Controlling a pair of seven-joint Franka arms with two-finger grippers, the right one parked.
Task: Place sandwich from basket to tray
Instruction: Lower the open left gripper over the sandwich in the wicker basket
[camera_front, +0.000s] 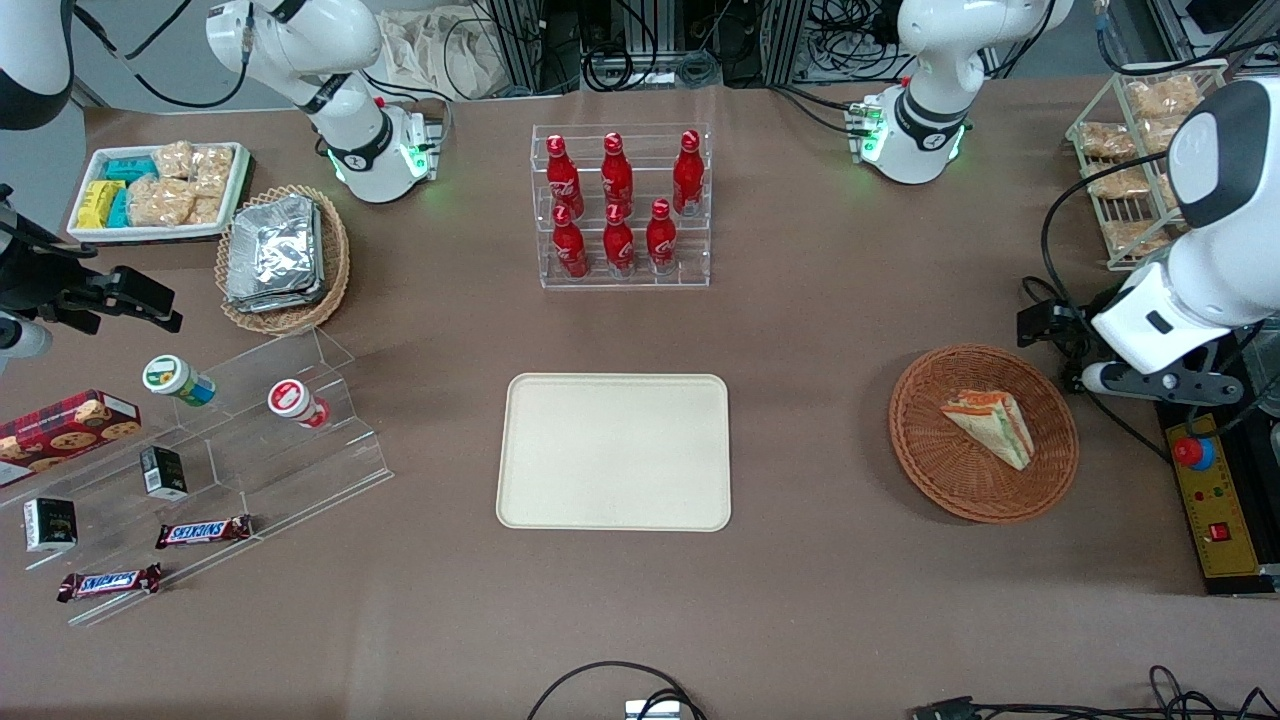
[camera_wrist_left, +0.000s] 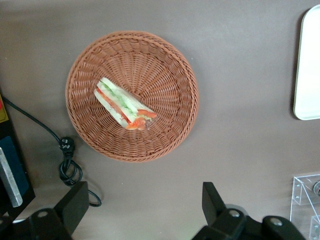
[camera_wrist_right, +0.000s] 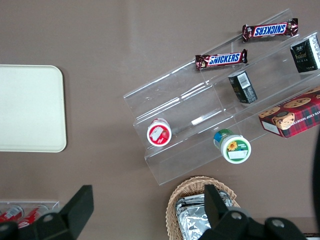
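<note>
Gripper (camera_wrist_left: 142, 207) of my left arm hangs high above the table w/ fingers (camera_wrist_left: 212, 200) spread wide apart; nothing is between them and they touch nothing. From the wrist cam I look straight down on the basket (camera_wrist_left: 175, 65). Sandwich (camera_wrist_left: 124, 104) lies inside it, flat on the weave, approx. in the middle, filling edge turned up. Basket stands at the working arm's end of the table. Tray (camera_front: 614, 451) is at table centre, well apart from basket, w/ bare brown table (camera_front: 810, 420) between them.

tray (camera_wrist_left: 309, 65) cut off by edge
</note>
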